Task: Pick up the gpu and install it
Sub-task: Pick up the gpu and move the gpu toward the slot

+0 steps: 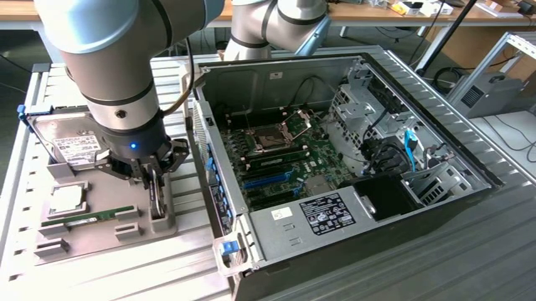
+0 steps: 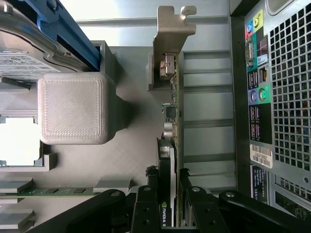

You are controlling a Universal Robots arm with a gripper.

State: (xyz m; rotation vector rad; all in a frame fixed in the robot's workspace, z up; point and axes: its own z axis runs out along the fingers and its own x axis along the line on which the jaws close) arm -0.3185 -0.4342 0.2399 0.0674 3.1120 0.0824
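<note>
The gpu [image 1: 157, 199] stands on edge in a slot of the grey holder tray [image 1: 100, 241], at the exterior view's left beside the open computer case. My gripper [image 1: 153, 179] comes straight down onto it. In the wrist view the gpu [image 2: 173, 111] is seen edge-on: green board, black cooler, and the silver end bracket [image 2: 170, 43] at its far end. My gripper [image 2: 167, 206] is shut on the card, one black finger [image 2: 146, 206] against the cooler side and the other against the board side. The card's lower edge is hidden in the slot.
The open computer case [image 1: 368, 207] lies right beside the tray, its motherboard [image 1: 277, 157] exposed and its rear panel [image 2: 286, 97] close to the card. On the tray lie a hard drive [image 1: 71, 143], a processor [image 1: 67, 197] and a memory stick [image 1: 88, 216]. A grey block [image 2: 73, 107] rises near the card.
</note>
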